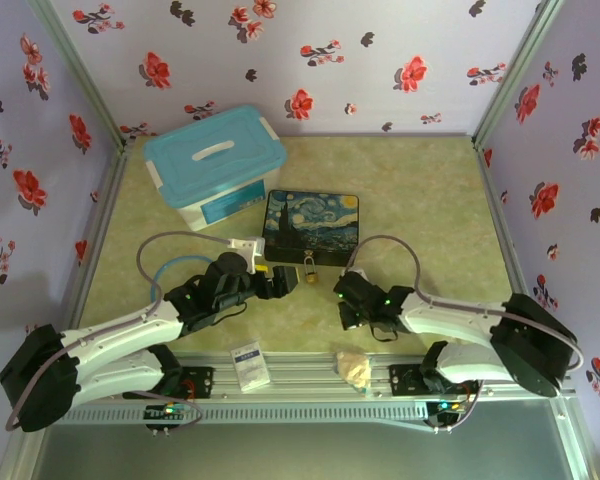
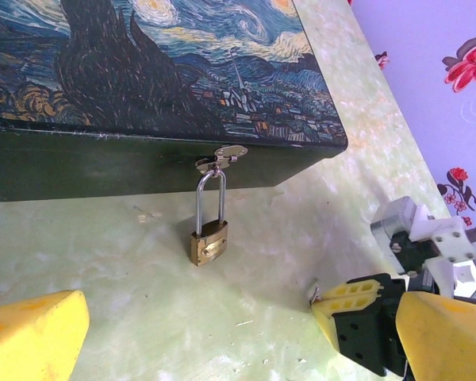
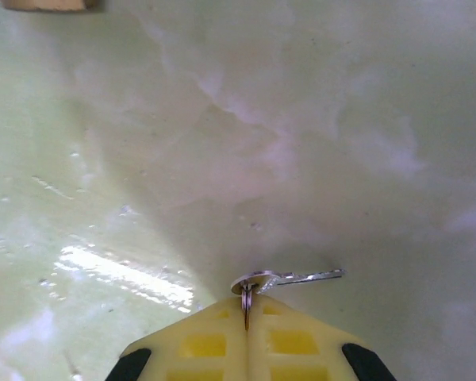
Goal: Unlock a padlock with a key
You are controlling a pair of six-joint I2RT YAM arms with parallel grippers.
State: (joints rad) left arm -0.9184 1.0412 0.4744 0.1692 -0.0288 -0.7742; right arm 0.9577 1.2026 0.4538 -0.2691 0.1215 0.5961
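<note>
Key in hand, lock untouched: that's the score right now. The right fingers (image 3: 206, 343) are pressed together on the ring end of the key (image 3: 301, 277), and its thin blade pokes out sideways just past the tips, low over the pale green surface (image 3: 222, 119). I can't tell whether the blade is clear of the surface or brushing it. Either way, the pickup looks done.

Now the padlock (image 2: 209, 242). It hangs from the small hasp on the front wall of the painted box (image 2: 143, 71), with the shackle seated in the brass body and the body down at the surface just in front of the box. It looks locked, and nothing is gripping it.

The left fingers (image 2: 32, 333) are spread wide and empty, one at each lower corner of the left wrist view. The padlock sits ahead of the gap between them, apart from both.

In that same view the key-carrying fingers sit low to the padlock's right, near it but with bare surface between. By my reckoning the whole second half remains: steady the body, bring the key across, find the keyhole, which I can't make out from here, then insert and turn.
</note>
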